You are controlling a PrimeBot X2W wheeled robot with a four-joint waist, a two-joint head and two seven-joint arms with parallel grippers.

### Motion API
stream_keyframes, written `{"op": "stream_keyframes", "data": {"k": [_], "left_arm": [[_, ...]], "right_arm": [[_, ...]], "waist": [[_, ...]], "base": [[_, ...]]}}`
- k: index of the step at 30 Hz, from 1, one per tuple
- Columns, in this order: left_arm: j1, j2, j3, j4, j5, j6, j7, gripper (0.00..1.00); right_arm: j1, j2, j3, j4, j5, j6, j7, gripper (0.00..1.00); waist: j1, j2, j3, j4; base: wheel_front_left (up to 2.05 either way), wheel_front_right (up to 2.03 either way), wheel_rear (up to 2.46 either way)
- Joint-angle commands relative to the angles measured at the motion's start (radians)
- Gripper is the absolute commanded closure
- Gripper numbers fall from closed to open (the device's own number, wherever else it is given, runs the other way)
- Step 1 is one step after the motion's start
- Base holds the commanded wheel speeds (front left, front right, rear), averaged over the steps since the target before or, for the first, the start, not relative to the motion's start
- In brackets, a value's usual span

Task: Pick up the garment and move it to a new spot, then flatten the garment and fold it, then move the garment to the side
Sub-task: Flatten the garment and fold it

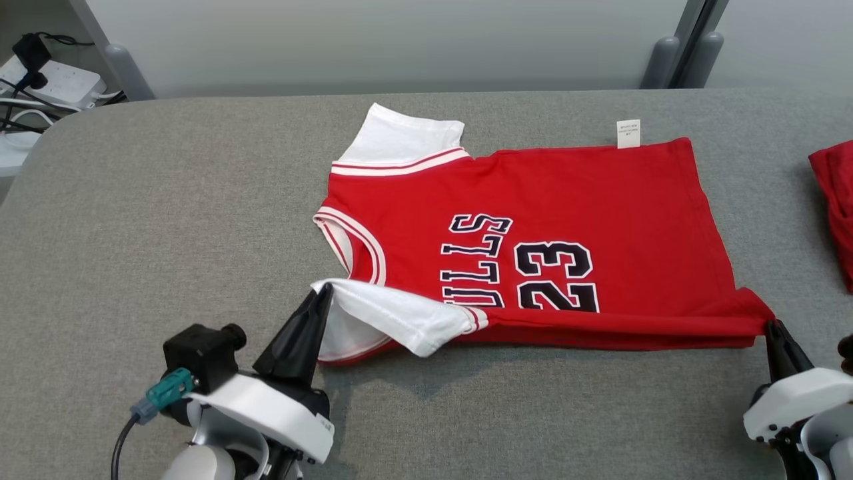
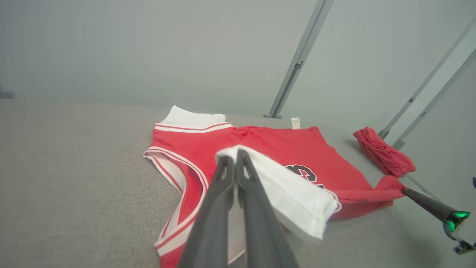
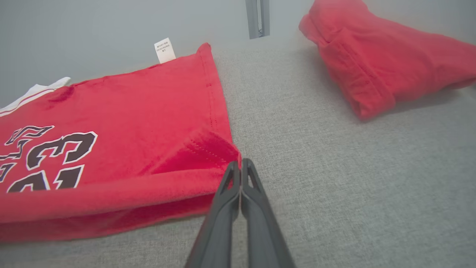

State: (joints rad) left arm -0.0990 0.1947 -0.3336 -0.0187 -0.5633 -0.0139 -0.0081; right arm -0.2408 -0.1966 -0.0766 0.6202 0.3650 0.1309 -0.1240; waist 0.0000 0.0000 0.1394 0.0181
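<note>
Centrally on the grey tabletop (image 1: 166,220) lies the red Bulls 23 jersey (image 1: 566,220), flat, with its neck toward the frame's left. The left gripper (image 1: 324,293), at lower left, has its fingers pressed together on the near white sleeve (image 1: 400,320), holding it raised above the red front. The right gripper (image 1: 772,327), at lower right, pinches the jersey's near hem corner, fingers closed on the cloth. The right wrist view shows the stitched hem fold and a bundled red garment (image 3: 390,56) at upper right, which the head view cuts at its right edge. The head view adds a white power strip (image 1: 53,80) at upper left.
</note>
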Motion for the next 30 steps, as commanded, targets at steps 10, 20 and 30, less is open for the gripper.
{"op": "stream_keyframes", "data": {"k": [10, 20, 30], "left_arm": [[-0.16, -0.001, 0.041, 0.084, 0.048, -0.013, -0.085, 1.0], [-0.318, -0.032, 0.007, 0.321, 0.095, -0.038, -0.166, 1.0], [-0.449, -0.046, -0.024, 0.55, 0.16, -0.039, -0.229, 1.0]], "right_arm": [[-0.128, -0.047, 0.074, 0.051, 0.02, 0.0, -0.025, 1.0], [-0.294, -0.029, 0.131, 0.208, 0.014, 0.0, -0.063, 1.0], [-0.384, -0.019, 0.197, 0.34, 0.03, 0.0, -0.118, 1.0]], "waist": [[0.0, 0.0, 0.028, -0.008], [0.0, 0.0, 0.095, -0.019], [0.0, 0.0, 0.123, -0.026]], "base": [[0.0, 0.0, 0.0], [0.0, 0.0, 0.0], [0.0, 0.0, 0.0]]}}
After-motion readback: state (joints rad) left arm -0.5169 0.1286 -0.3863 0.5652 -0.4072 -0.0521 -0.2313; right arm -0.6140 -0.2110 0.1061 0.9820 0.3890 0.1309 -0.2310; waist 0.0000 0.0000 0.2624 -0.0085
